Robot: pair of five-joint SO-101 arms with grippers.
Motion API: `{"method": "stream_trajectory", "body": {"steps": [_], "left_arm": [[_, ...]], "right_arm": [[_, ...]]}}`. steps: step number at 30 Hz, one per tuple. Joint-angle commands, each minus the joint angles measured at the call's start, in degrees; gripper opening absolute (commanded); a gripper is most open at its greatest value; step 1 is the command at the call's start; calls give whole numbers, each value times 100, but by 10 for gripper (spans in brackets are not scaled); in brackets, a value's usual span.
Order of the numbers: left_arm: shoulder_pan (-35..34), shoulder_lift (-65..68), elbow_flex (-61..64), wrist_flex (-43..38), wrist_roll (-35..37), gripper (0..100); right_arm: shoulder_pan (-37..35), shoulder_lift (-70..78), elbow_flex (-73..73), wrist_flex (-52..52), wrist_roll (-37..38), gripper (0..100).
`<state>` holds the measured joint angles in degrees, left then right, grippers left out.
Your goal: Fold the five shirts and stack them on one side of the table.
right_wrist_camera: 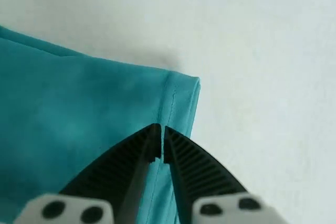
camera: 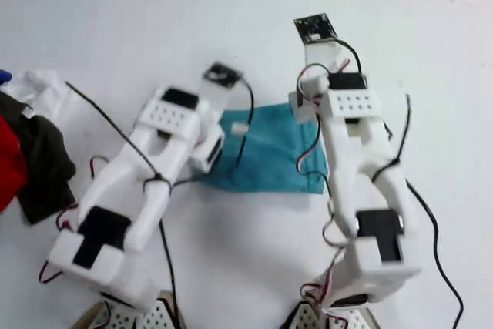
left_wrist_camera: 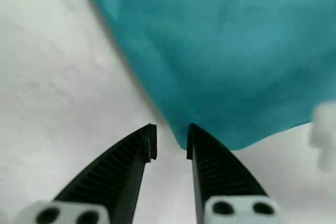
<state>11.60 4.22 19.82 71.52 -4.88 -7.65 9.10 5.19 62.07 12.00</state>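
A teal shirt lies folded flat at the table's middle, between the two arms. My left gripper is open at the shirt's left edge; a corner of the shirt pokes into its gap. My right gripper is shut on the shirt's hem, close to a far corner. In the high view the left gripper sits at the shirt's left end and the right arm covers its right end.
A loose pile lies at the table's left edge: a white shirt, a dark one and a red one. Bare white table stretches behind the arms and to the right. Cables trail from both arms.
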Motion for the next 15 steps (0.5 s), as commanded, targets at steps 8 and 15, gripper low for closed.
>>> {"method": "stream_trajectory", "body": {"steps": [8, 15], "left_arm": [[18, -510, 1464, -1231, 70, 124], [18, -527, 1244, -1055, 70, 124]], "right_arm": [[101, 1965, -1538, -66, -114, 20], [391, 2220, -2532, 927, -114, 20]]}}
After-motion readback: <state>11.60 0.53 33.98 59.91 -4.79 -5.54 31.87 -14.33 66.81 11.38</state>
